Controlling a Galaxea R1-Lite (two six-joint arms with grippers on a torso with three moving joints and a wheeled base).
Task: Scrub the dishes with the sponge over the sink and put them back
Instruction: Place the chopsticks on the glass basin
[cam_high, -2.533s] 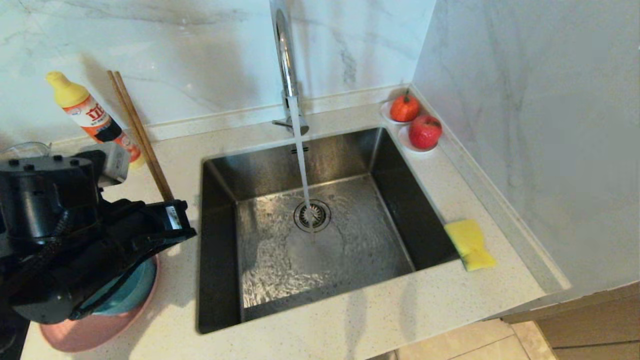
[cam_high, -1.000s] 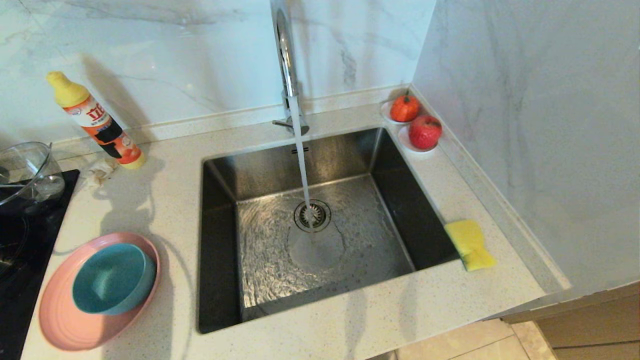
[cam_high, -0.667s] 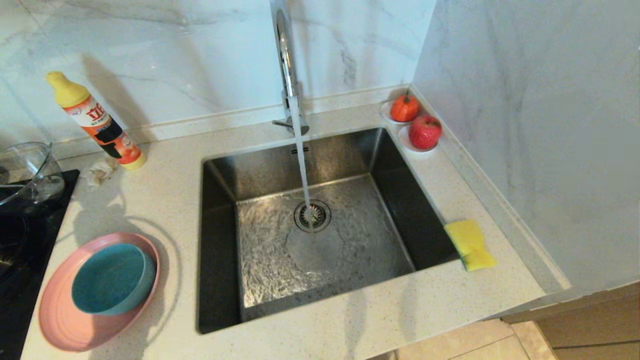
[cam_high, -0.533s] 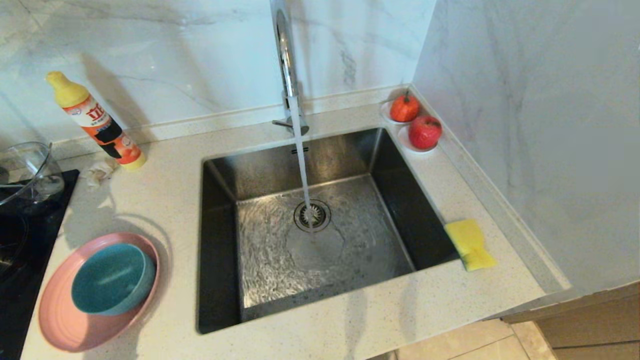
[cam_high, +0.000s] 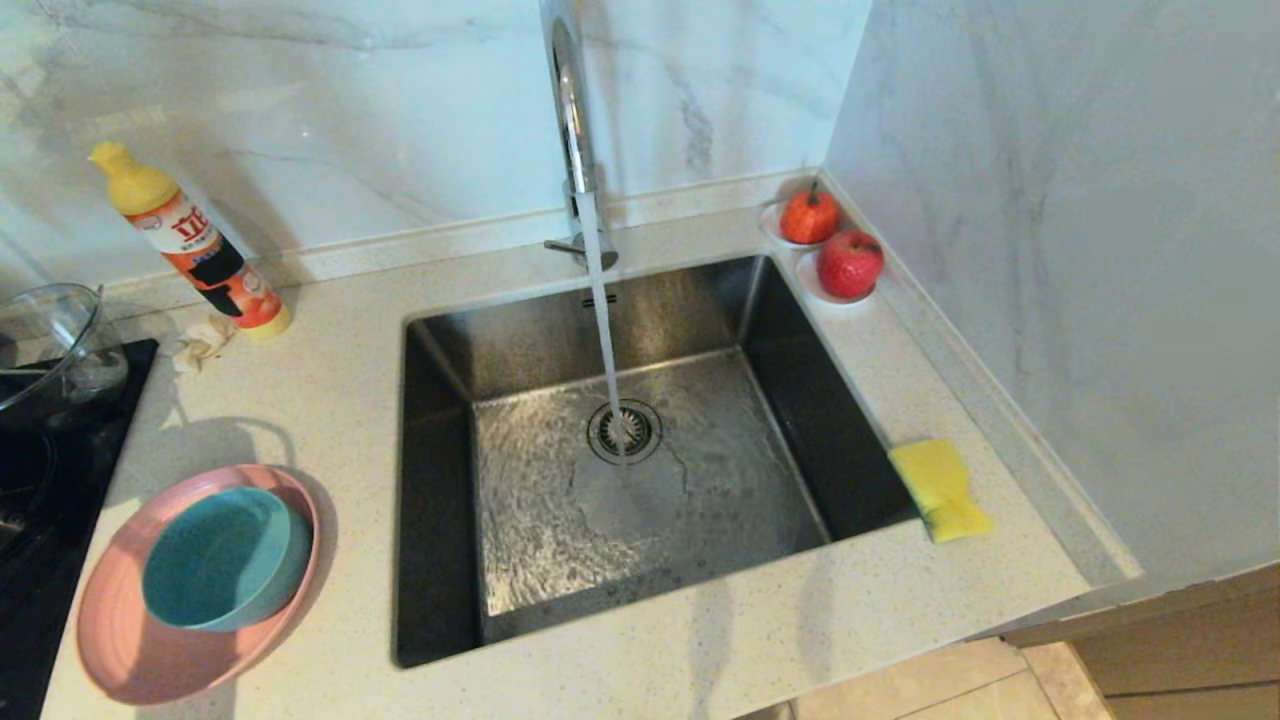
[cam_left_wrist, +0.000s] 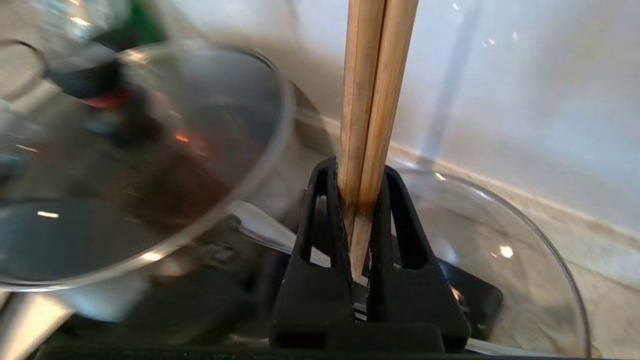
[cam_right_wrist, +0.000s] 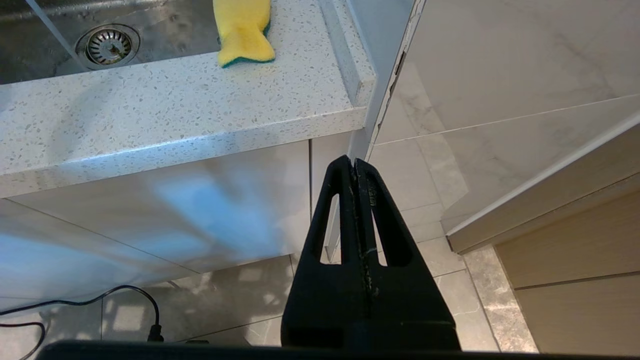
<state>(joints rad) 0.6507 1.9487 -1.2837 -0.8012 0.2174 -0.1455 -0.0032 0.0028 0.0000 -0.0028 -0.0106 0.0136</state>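
Wooden chopsticks (cam_left_wrist: 372, 100) clamped in left gripper (cam_left_wrist: 361, 210) above glass bowl (cam_left_wrist: 500, 260); right gripper (cam_right_wrist: 356, 172) pinched empty, parked. Scrubbing unstarted; sponge (cam_high: 940, 488) needed next.

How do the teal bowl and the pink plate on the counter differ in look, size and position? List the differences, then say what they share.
The teal bowl is smaller and deeper; the pink plate is wider and shallow. The bowl sits inside the plate; the plate rests directly on the counter. The bowl is teal-blue, the plate pink. Both are round, upright and left of the sink.
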